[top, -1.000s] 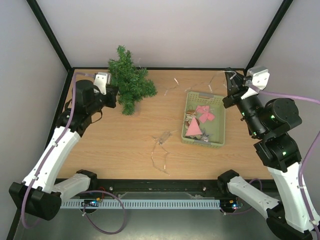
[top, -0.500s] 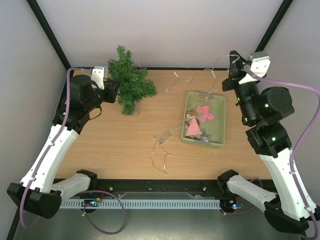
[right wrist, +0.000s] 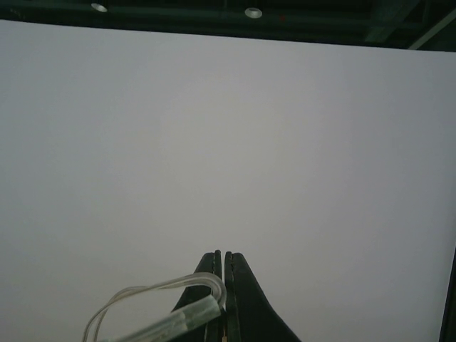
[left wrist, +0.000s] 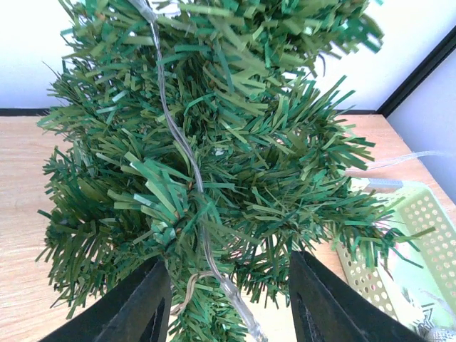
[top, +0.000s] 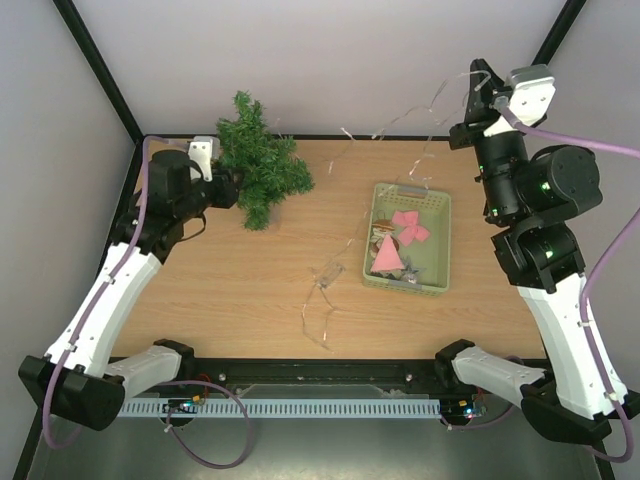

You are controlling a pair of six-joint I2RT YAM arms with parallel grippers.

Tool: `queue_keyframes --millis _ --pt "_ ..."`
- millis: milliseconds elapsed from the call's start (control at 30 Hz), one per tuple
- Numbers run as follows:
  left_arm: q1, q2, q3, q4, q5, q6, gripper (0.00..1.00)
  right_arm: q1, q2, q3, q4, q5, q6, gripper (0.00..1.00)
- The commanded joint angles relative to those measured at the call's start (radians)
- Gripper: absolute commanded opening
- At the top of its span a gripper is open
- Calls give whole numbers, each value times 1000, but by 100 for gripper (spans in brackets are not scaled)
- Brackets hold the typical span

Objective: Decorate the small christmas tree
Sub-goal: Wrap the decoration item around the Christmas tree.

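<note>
At back-left of desk [top: 250,290]: small christmas tree [top: 258,165], left fingers [left wrist: 142,306] spread just beside its branches. Right fingers [right wrist: 242,299] pinch clear light string [right wrist: 135,299] high up.

View filled by small christmas tree [left wrist: 242,135]; clear cord [left wrist: 177,132] runs down branches; left claw [left wrist: 229,292] spread beneath.

In the left wrist view the tree [left wrist: 235,142] runs past the top edge; the basket [left wrist: 420,242] is cropped at lower right.
</note>
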Motion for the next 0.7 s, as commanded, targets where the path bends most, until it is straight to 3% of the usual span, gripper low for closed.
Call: queue_keyframes --millis 0,233,433,667 --pt "-4 31 -9 -6 -4 -12 46 -3 4 36 57 8 -23 2" --pt "-5 55 -1 14 32 -39 32 -4 33 48 68 7 -33 2" --pt "-4 48 33 -5 31 -42 3 -3 58 59 107 27 -54 2" --pt "-4 48 127 -5 62 -99 2 -3 27 -17 22 23 23 2"
